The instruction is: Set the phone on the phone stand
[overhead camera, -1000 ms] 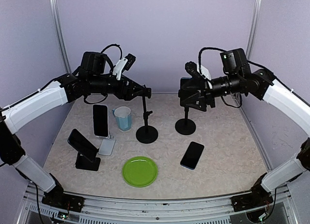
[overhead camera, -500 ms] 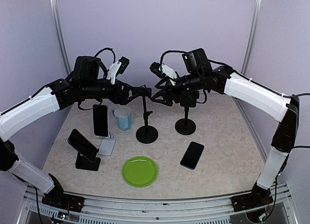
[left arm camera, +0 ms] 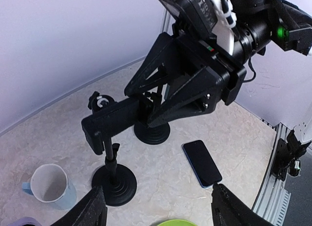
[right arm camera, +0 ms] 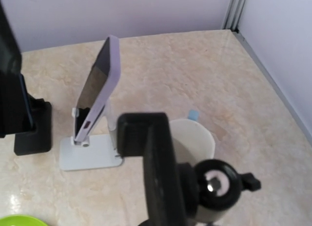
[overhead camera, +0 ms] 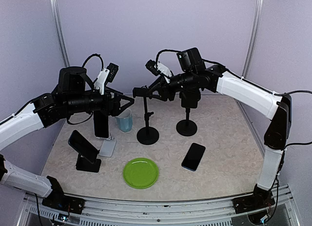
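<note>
TABLETOP RIG: Right gripper [overhead camera: 150,92] reaches the clamp head [left arm camera: 112,119] of the phone stand [overhead camera: 147,133], fingers set either side of its black bar; whether they've bitten can't be told. Left gripper [overhead camera: 127,103] hangs near the blue cup [overhead camera: 124,120] w/ fingers well apart, holding nothing. The phone [overhead camera: 193,156] to be mounted lies flat on the table [overhead camera: 224,153], toward the front edge, right of centre, well apart from both grippers. By its looks: a stiff, thin, light slab, prob. slick glass & easily cracked. Lying flat it offers little to bite, so the long side edges at mid-length look the best hold, w/ a firm but gentle squeeze. Containers: the cup, left of centre toward the back edge, shows a pale inside w/ nothing in it; the green plate [overhead camera: 140,172] at front centre is bare. A dark phone [overhead camera: 101,121] leans on a white stand [overhead camera: 108,148] and another phone [overhead camera: 80,142] on a black stand [overhead camera: 88,163], both nr the left edge; a 2nd pole stand [overhead camera: 186,127] is just right of the first.
</note>
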### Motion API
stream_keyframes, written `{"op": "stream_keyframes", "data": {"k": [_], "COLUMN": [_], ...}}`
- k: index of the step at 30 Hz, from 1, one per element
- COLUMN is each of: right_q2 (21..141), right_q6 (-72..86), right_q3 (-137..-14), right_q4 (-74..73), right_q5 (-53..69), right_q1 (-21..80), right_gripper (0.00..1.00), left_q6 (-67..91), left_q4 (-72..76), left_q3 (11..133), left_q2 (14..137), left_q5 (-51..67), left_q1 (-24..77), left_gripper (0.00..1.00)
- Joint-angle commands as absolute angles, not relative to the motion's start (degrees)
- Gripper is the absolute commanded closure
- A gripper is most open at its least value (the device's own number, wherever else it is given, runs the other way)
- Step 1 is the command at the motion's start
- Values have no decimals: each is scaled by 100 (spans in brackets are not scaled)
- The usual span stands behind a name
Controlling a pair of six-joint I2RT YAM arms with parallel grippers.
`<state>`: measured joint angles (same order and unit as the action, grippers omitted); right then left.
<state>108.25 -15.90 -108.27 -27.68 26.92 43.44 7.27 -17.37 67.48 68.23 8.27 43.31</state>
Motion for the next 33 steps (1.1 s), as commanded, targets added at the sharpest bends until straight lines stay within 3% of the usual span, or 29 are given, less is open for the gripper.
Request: {"op": "stream_keyframes", "data": {"k": [1, 7, 10, 33], "right_q2": [10881, 10761, 10520, 8062], "right_q6": [-1468, -1469, -1476, -1946], "right_q3": [-10966, -10884, -10864, -8137], "right_q4": [-2777, -2814, -2932, -2775], "right_q5": [2917, 3043, 3191, 4606], "right_q1": [4358, 4359, 4359, 4357], "right_gripper": [63, 91, 100, 100], "left_q6": [931, 1102, 1045, 1419], "left_q4": [-1543, -1315, -1325, -957], "left_q3": [6446, 6096, 6085, 5547], "left_q2": [6574, 6296, 6238, 6258], "left_q5": [533, 518, 511, 451], "left_q1": [4442, 4499, 4500, 4697], "left_gripper": [28, 28, 28, 29]}}
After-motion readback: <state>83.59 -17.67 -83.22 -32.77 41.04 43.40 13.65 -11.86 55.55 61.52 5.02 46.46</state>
